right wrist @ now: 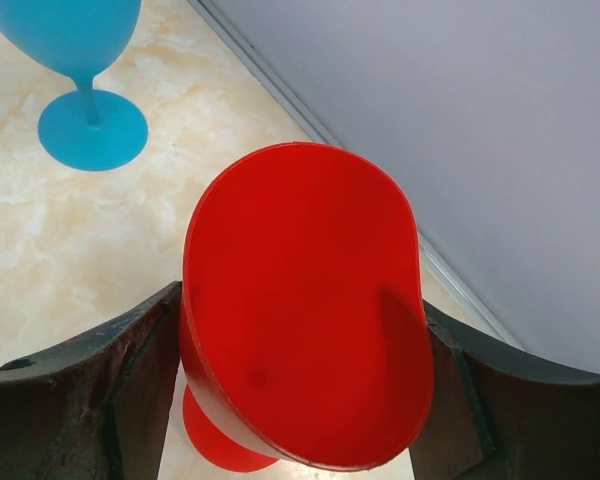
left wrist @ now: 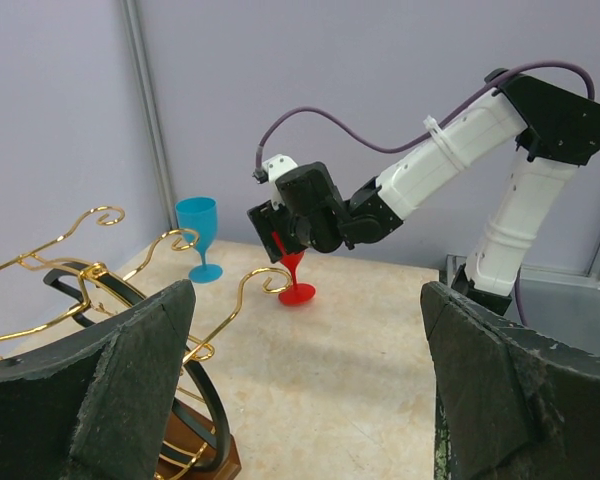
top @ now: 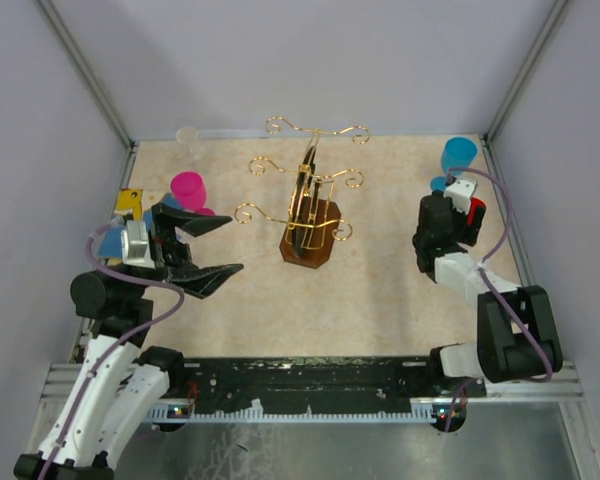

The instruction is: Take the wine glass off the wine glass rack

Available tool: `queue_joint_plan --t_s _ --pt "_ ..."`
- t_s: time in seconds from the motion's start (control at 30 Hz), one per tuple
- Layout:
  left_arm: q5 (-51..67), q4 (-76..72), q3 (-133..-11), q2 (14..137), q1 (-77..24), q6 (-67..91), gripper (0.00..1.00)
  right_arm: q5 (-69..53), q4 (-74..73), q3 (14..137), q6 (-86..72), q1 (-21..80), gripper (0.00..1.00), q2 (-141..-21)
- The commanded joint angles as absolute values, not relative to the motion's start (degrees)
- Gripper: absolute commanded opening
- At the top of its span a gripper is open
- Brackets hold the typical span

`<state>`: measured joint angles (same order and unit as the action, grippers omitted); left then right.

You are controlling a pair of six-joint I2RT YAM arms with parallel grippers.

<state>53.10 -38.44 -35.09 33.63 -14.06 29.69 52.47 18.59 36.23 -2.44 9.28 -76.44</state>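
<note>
The wine glass rack (top: 310, 215), gold wire on a dark hexagonal base, stands mid-table with no glass showing on its arms; its scrolls (left wrist: 80, 280) fill the left of the left wrist view. A red wine glass (right wrist: 300, 310) stands upright at the right side, and my right gripper (right wrist: 300, 395) is shut on its bowl, squeezing it oval. From across the table the red wine glass (left wrist: 295, 285) looks to have its foot on the tabletop. My right gripper (top: 450, 225) is near the right wall. My left gripper (top: 230, 245) hangs open left of the rack, holding nothing.
A blue wine glass (top: 458, 155) stands at the back right corner, just behind the red one. A pink glass (top: 188, 188) sits behind my left arm, and a clear glass (top: 188, 138) at the back left. Walls close in on three sides.
</note>
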Motion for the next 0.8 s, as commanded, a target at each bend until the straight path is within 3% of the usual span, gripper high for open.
queue_joint_plan --t_s 0.0,0.4,0.77 --pt "52.28 -40.09 -34.55 32.86 -14.24 30.13 1.00 54.97 31.21 34.38 -1.13 9.83 0.56 -78.12" --pt "52.18 -40.07 -34.37 32.96 -14.24 30.27 1.00 53.54 32.10 33.11 -1.87 9.82 0.83 -79.59" --pt "52.51 -40.41 -34.01 33.48 -14.24 30.48 1.00 50.65 26.22 33.43 -4.13 10.31 0.98 -74.17"
